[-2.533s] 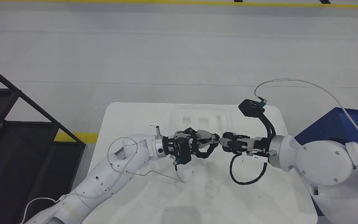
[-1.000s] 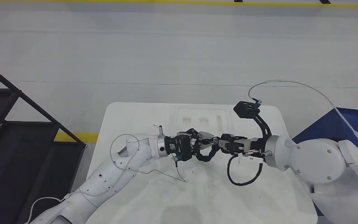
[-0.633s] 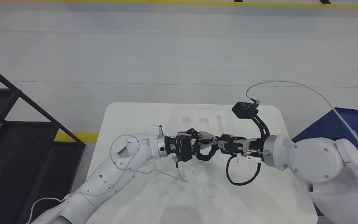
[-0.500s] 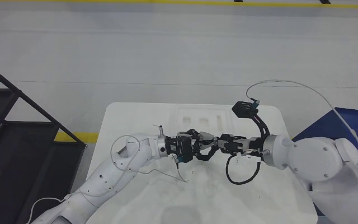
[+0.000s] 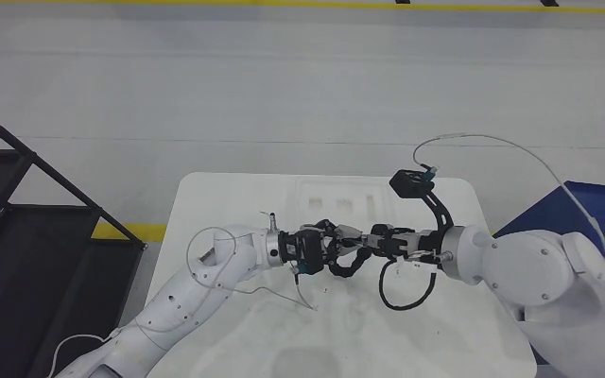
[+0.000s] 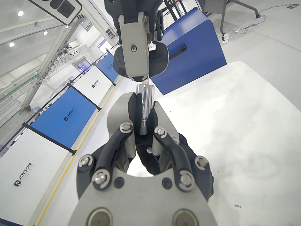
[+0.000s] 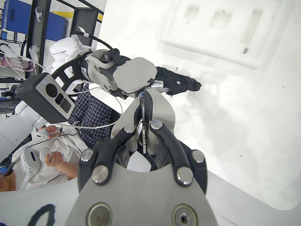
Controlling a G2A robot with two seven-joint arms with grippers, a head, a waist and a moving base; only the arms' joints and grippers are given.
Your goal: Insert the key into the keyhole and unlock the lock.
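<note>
Above the middle of the white table (image 5: 444, 331) my two grippers meet tip to tip. My left gripper (image 6: 143, 105) is shut on the lock (image 6: 145, 105), a chrome cylinder with a black cable body trailing behind it (image 7: 178, 83). My right gripper (image 7: 143, 102) is shut on the key (image 7: 142, 109), whose ring (image 7: 142, 135) hangs between the fingers. The key's blade is in the chrome lock cylinder. In the top view the lock (image 5: 345, 248) sits between the two wrists.
A white foam tray (image 5: 340, 200) with three recesses lies at the table's far side, behind the grippers. A thin cable (image 5: 284, 295) trails on the table near the left arm. A black rack (image 5: 57, 255) stands left of the table, a blue cabinet (image 5: 567, 213) to the right.
The right arm has edged left toward the left gripper, closing the gap between key and lock. The left arm has stayed almost in place.
</note>
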